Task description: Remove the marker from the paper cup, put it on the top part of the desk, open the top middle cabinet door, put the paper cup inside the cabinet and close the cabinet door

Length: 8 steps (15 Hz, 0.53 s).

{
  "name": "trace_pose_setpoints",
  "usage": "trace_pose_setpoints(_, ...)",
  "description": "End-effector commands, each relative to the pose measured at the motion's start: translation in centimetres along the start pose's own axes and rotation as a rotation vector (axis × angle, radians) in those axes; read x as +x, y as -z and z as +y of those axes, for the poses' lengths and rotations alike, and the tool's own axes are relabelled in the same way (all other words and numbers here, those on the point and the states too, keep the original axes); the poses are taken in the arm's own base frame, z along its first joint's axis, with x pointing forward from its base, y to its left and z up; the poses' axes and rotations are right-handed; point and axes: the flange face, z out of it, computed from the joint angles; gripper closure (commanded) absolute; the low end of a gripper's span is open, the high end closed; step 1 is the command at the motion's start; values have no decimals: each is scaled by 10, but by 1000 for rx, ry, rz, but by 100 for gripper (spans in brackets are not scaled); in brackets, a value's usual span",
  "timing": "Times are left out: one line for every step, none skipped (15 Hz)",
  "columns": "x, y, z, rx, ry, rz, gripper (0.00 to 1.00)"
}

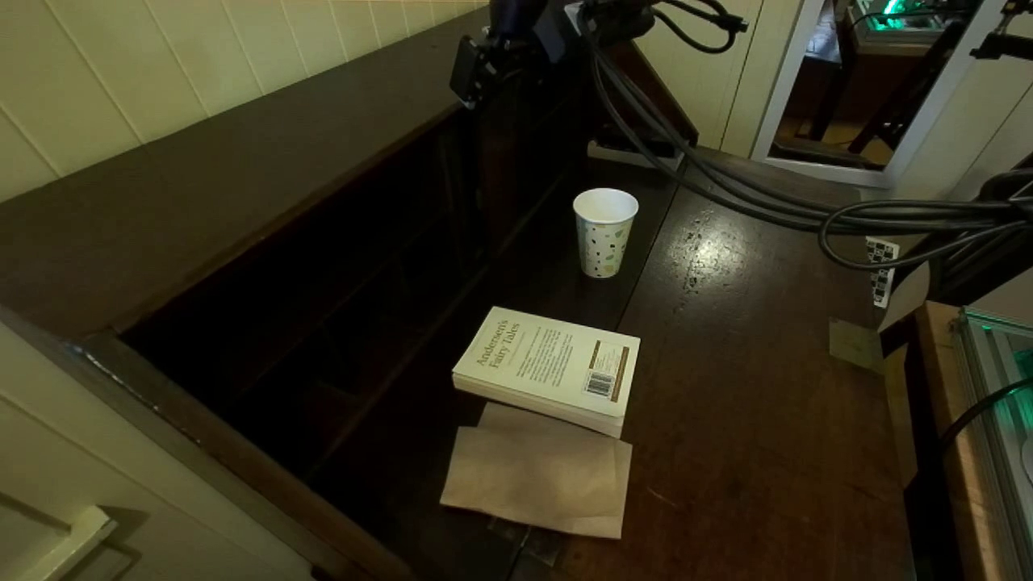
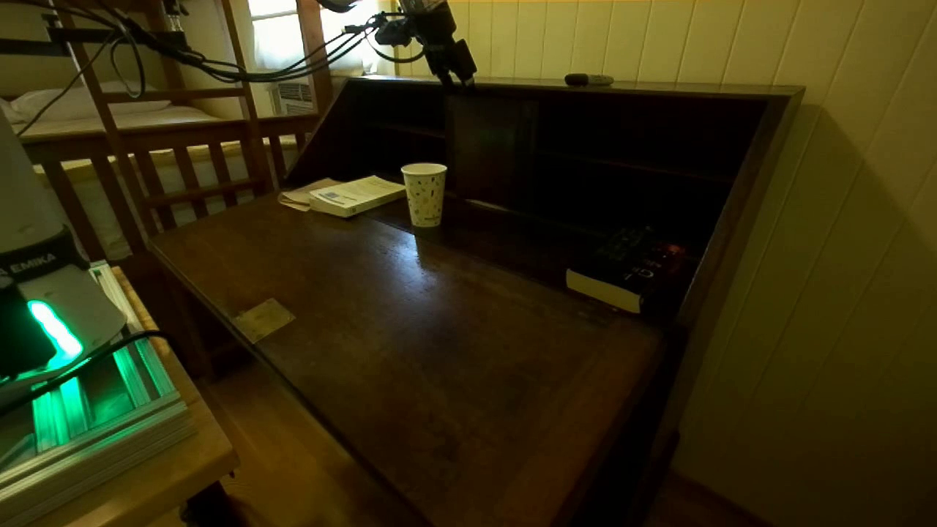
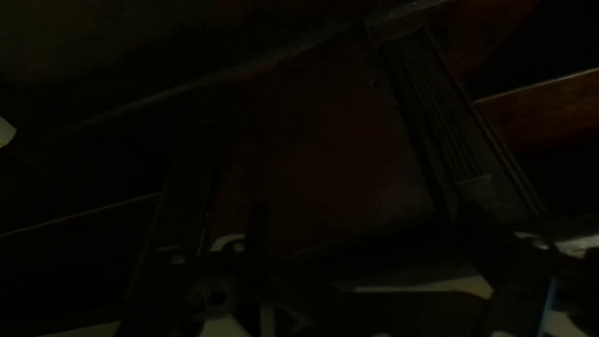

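In both exterior views, black blocky jointed wrist (image 2: 432,25) hangs over rear of glossy dark-brown wooden bench (image 2: 454,344). Black slim jointed fingers (image 3: 258,227) angle down twd bench's rear; in wrist view (v. dark) they're spread wide apart. Contact w/ bench: can't tell. Pale-grey rounded arm base (image 2: 80,293), w/ black band (image 2: 33,260) marked EMIKA & lit green lamp (image 2: 57,337), stands off bench's front edge.

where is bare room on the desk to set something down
Widest free patch: the glossy desktop between the paper cup, tan square and dark book. Only a small gap parts the cup from the white book. Crowded: where that book and the brown paper lie close together.
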Motion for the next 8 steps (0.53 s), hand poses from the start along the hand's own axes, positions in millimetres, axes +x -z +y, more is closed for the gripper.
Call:
trace_pose_setpoints(2,-3,0,-15,-10,17,0)
trace_pose_setpoints(2,-4,0,-20,-9,20,0)
trace_pose_setpoints(2,-4,1,-24,-9,20,0)
trace_pose_setpoints(2,-5,2,-30,-7,21,0)
trace_pose_setpoints(2,-6,3,-36,-4,20,0)
trace_pose_setpoints(2,-8,4,-45,-1,21,0)
trace_pose_setpoints(2,-9,4,-54,4,19,0)
trace_pose_setpoints(2,-9,4,-62,7,20,0)
